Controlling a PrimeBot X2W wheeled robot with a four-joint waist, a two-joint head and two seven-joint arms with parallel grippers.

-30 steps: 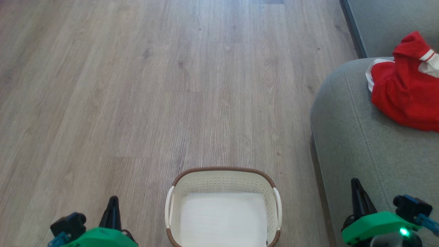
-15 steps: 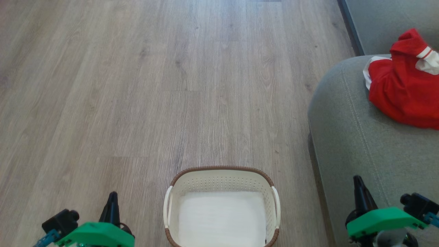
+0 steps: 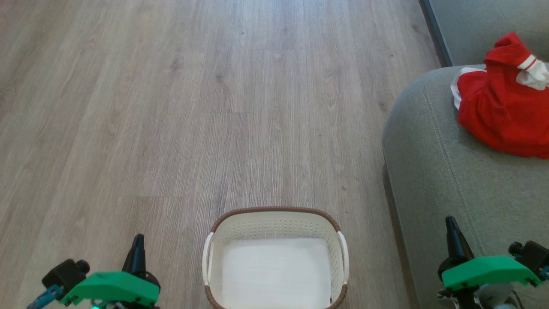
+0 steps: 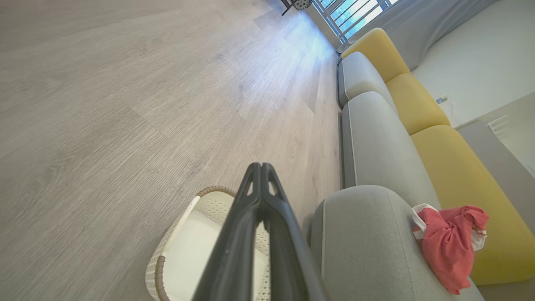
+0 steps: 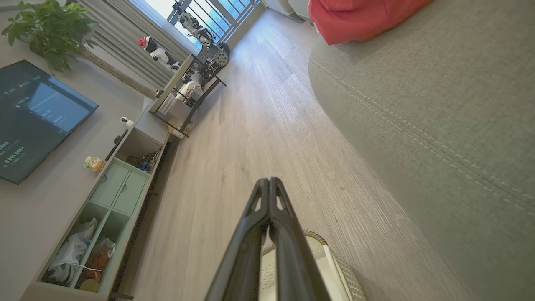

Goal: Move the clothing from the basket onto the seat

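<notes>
Red clothing [image 3: 497, 116] lies bunched on the grey seat [image 3: 433, 171] at my two o'clock in the head view, well apart from the white basket [image 3: 274, 211]. The basket stands on the wooden floor [image 3: 171, 107] at six o'clock, its white bottom in plain sight. My left gripper [image 3: 138, 240] at seven and right gripper [image 3: 449, 223] at five each have fingers pressed together, gripping nothing.

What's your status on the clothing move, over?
Jaws shut and empty on left gripper and right gripper. Red clothing lying on the seat; basket empty. No obstruction seen.
</notes>
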